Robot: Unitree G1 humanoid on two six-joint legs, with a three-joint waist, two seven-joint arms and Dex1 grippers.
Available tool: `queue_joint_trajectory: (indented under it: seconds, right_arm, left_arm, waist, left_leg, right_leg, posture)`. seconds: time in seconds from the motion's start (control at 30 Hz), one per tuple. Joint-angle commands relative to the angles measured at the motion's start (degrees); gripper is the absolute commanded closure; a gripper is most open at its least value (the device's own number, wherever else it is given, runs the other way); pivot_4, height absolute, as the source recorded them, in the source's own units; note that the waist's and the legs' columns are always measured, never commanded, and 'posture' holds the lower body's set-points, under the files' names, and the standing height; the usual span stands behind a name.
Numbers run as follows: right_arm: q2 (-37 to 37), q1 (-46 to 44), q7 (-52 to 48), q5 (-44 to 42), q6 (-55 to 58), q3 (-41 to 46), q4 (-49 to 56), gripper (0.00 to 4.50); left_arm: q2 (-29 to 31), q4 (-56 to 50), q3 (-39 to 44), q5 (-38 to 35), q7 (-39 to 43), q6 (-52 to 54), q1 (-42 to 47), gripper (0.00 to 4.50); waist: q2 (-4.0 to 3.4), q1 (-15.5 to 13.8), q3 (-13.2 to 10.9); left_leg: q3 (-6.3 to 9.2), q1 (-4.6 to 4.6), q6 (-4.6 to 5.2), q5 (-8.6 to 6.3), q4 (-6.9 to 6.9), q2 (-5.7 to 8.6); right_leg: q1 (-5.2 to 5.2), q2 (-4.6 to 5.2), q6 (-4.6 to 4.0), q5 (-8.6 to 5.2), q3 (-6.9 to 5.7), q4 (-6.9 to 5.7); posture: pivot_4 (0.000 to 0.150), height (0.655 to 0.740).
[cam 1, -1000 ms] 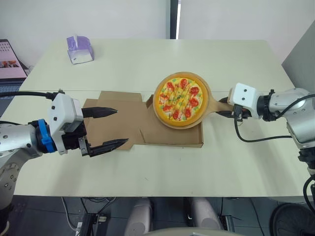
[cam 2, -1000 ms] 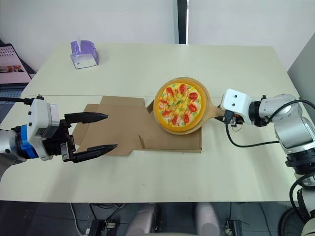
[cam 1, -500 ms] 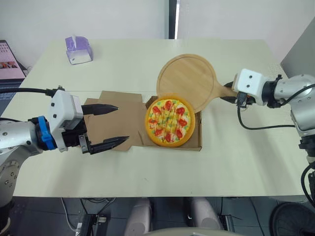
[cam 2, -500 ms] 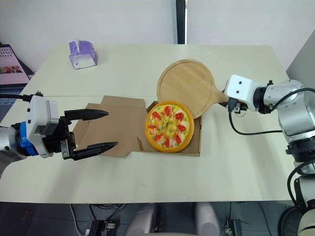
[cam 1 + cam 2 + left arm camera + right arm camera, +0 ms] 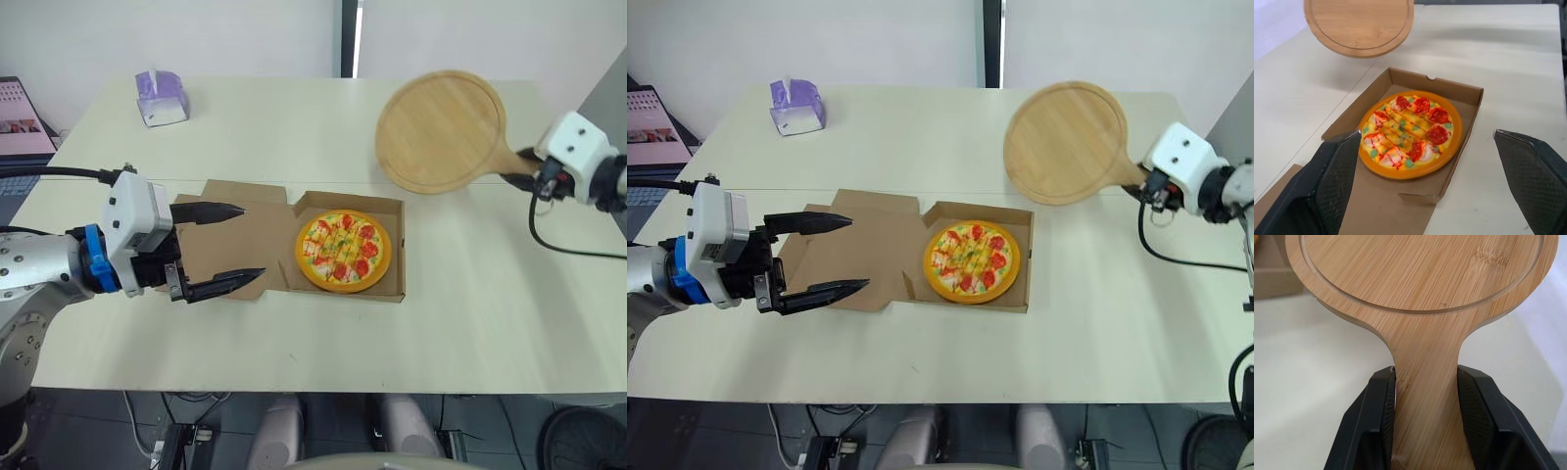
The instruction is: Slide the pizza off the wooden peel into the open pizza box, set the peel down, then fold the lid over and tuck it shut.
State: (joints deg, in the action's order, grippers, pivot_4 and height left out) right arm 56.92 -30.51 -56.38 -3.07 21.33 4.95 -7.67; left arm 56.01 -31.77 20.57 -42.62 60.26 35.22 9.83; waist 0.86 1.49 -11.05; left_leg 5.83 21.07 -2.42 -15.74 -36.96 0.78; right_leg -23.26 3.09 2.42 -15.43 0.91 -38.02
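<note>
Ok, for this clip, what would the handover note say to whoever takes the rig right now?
Right gripper: shut on the handle of the peel, holding it bare in the air over the table's far right.
Left gripper: open, over the flat lid.
Pizza: lying in the box.
Done: pizza in the box.
Left: set the peel down, fold the lid over, tuck it shut.

orange-rimmed pizza (image 5: 344,252) (red, green specks), brown box (image 5: 397,247), pale wooden peel (image 5: 441,129).
</note>
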Motion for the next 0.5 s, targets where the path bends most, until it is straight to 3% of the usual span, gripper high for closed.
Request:
queue_joint_trajectory:
  seconds: [0.03,0.23,0.5]
  right_arm:
    - [-0.6,7.3,3.2,-4.0,7.9,8.1,8.2,2.93]
    - [-9.3,21.7,11.5,-8.0,21.5,14.3,21.0,2.93]
    - [-17.5,25.4,20.0,-12.4,35.0,17.3,25.9,2.93]
  left_arm:
    - [-0.6,-2.4,-1.2,-2.1,1.5,-1.8,1.2,0.0]
    - [-3.2,-3.3,-5.3,-5.1,3.1,-3.2,5.2,0.0]
    - [-3.7,-2.1,-10.2,-4.7,4.9,-4.1,9.5,0.0]
  waist:
    - [-0.01,0.0,0.0]
    - [-0.03,0.4,0.0]
    - [-0.06,0.3,0.0]
  left_leg:
    - [-0.03,-0.01,0.0,0.0,-0.02,0.0]
    - [-0.16,-0.1,0.0,0.01,-0.09,-0.1]
    - [-0.35,-0.22,-0.01,0.02,-0.13,-0.28]
  right_leg:
    - [0.0,0.0,0.0,0.0,0.02,-0.04]
    - [0.05,-0.1,-0.04,0.03,0.11,-0.08]
    - [0.06,-0.39,-0.15,0.19,0.27,-0.04]
  posture:
    - [0.15,0.74]
    - [0.15,0.74]
    - [0.15,0.74]
